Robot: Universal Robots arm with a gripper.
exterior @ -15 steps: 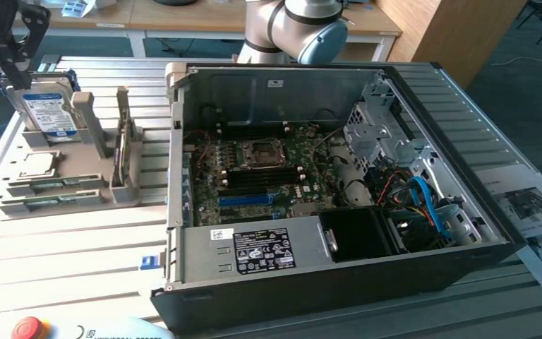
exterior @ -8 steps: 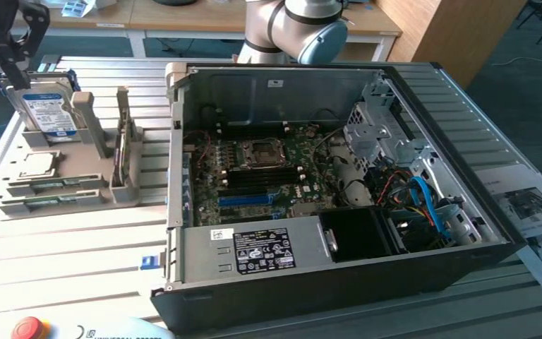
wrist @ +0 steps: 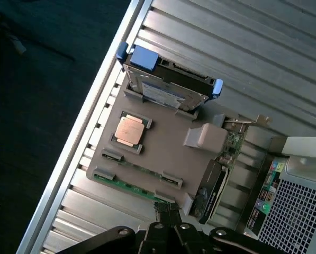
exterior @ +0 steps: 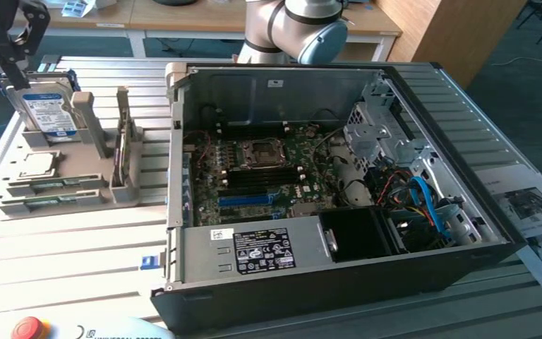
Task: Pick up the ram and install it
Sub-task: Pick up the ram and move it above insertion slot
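Observation:
Two long green ram sticks [exterior: 53,205] stand on edge in slots along the front of a grey holder [exterior: 111,191] on the slatted table, at the exterior view's left. In the wrist view the nearer ram [wrist: 127,183] runs along the holder's edge, just ahead of my fingertips. My black gripper [exterior: 9,65] hangs high above the holder's near part, where the ram and processor chip are. Its fingers [wrist: 159,228] are shut with nothing between them. The open computer case [exterior: 346,282] lies to the exterior view's right, its motherboard [exterior: 252,169] exposed.
In the same holder a blue-labelled hard drive [exterior: 50,113] stands upright, a square processor chip [exterior: 37,164] lies flat and an expansion card [exterior: 123,141] stands on edge. The arm's base [exterior: 299,28] rises behind the case. A red stop button [exterior: 28,328] sits at the front edge.

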